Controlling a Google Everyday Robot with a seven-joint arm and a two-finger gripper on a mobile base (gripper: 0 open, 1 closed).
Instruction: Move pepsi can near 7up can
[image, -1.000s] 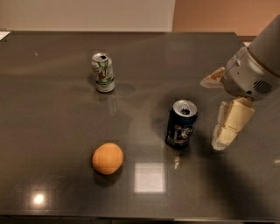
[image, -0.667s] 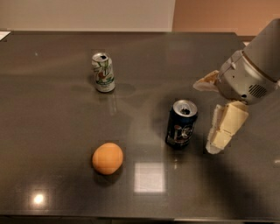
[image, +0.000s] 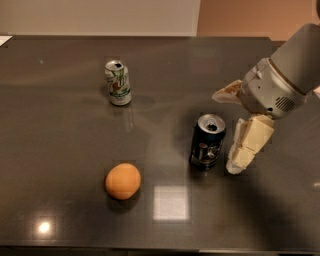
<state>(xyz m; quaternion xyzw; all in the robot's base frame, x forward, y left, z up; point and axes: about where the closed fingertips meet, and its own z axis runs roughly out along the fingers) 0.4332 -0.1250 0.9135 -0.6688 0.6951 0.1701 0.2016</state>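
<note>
The pepsi can (image: 206, 141) is dark blue with a silver open top and stands upright right of the table's middle. The 7up can (image: 118, 83) is white with green markings and stands upright at the back left, well apart from the pepsi can. My gripper (image: 226, 133) comes in from the right, just beside the pepsi can's right side. It is open and holds nothing. One pale finger (image: 248, 144) hangs above the table right of the can. The other finger (image: 227, 94) sits behind the can's top right.
An orange (image: 122, 181) lies on the dark glossy table (image: 60, 150) at the front left of the pepsi can. The grey arm (image: 287, 75) fills the right side. The table's far edge meets a pale wall.
The gripper has moved a little to the left, closer to the pepsi can. The cans and the orange have not moved.
</note>
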